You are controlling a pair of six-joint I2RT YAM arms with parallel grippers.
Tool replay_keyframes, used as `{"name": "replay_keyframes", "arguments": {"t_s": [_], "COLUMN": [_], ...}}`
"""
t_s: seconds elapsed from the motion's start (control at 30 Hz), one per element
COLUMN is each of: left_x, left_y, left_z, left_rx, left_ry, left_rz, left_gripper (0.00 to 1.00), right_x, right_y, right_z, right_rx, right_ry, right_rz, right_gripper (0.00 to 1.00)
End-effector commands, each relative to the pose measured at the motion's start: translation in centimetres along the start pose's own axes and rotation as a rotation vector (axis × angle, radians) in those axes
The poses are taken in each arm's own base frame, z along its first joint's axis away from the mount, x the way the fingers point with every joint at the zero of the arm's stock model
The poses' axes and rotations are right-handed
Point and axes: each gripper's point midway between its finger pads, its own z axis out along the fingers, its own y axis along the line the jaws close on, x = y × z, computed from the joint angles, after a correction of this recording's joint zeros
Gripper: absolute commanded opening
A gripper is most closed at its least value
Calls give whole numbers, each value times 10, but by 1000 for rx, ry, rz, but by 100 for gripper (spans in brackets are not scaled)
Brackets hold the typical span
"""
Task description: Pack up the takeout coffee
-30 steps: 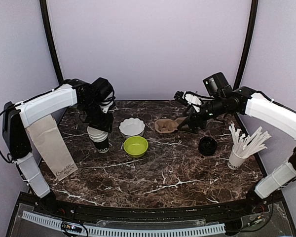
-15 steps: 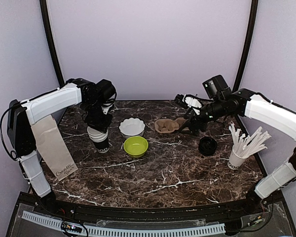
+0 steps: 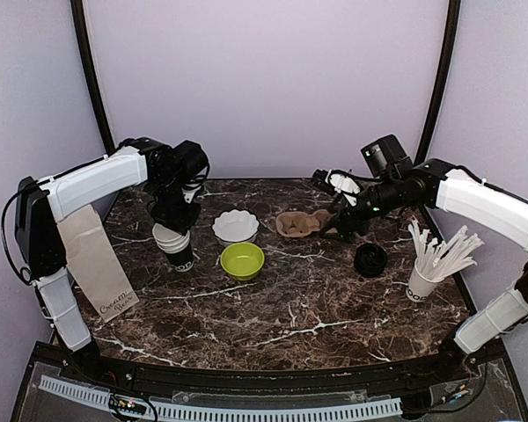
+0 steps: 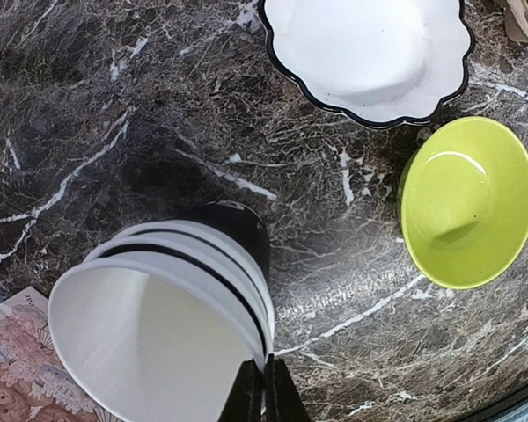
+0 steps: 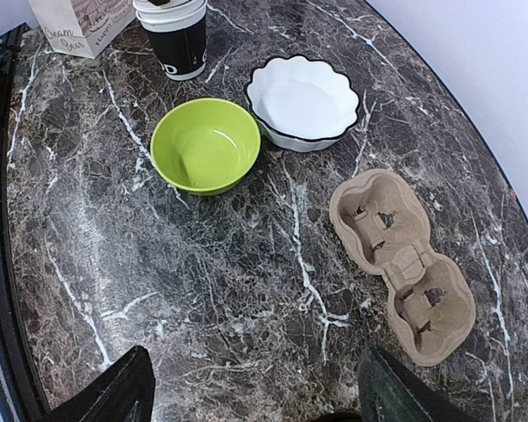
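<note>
- The left pincer [image 4: 262, 389] is pinched shut on the rim of the top cup [image 4: 141, 343] of the stack [image 3: 178, 244]. A lift might drag the nested cups along, or tip them toward the green bowl [image 4: 466, 202] nearby.
- The right pincer [image 5: 255, 400] gapes wide, holding nothing, near the cardboard carrier [image 5: 403, 264].
- The round black lid [image 3: 370, 259] stands on the right, between the carrier and the cup of sticks [image 3: 422, 283], so a careless reach could scatter the sticks.
- The freest room is the table's [image 3: 273, 330] near middle.

Lime-green bowl [image 3: 242, 260], white-veined dark table [image 3: 290, 309]

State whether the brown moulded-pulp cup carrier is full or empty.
Empty: both pockets of the brown moulded-pulp cup carrier show bare bottoms, no cup seated.
</note>
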Motion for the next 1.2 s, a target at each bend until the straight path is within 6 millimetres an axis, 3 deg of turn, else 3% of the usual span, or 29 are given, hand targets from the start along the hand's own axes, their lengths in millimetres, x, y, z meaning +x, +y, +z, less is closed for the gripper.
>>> {"name": "replay_keyframes", "arguments": {"t_s": [0.0,0.17,0.47,0.67,0.8,0.83,0.9,1.0,1.13,1.17], "left_x": [1,3,-2,-15,-28,-29,-37,-47,-43,-41], "left_y": [7,9,11,16,33,28,-3,-15,-3,9], "left_z": [-5,0,-8,-31,-25,-23,-28,-48,-53,-49], "left_rx": [-45,-69,-74,-99,-208,-184,4,85,28,-47], "left_ry": [9,41,16,-48,-56,-45,-83,-155,-162,-151], "left_rz": [16,21,23,55,115,127,126,136,140,143], "left_gripper": [9,12,0,0,0,0,0,0,0,0], "right_x": [-6,-6,-4,-8,-24,-30,-42,-61,-76,-77], "right_y": [0,-1,-1,-1,6,9,11,12,9,8], "right_z": [-3,-3,-2,1,7,7,8,9,22,28], "right_rx": [13,17,16,2,-85,-113,-157,-197,-183,-174], "right_ry": [-24,-20,-15,-20,-55,-68,-91,-139,-174,-169], "right_rz": [-24,-24,-25,-35,-39,-40,-36,-30,-25,-25], "right_gripper": [80,80,80,80,83,84,86,90,92,92]}}
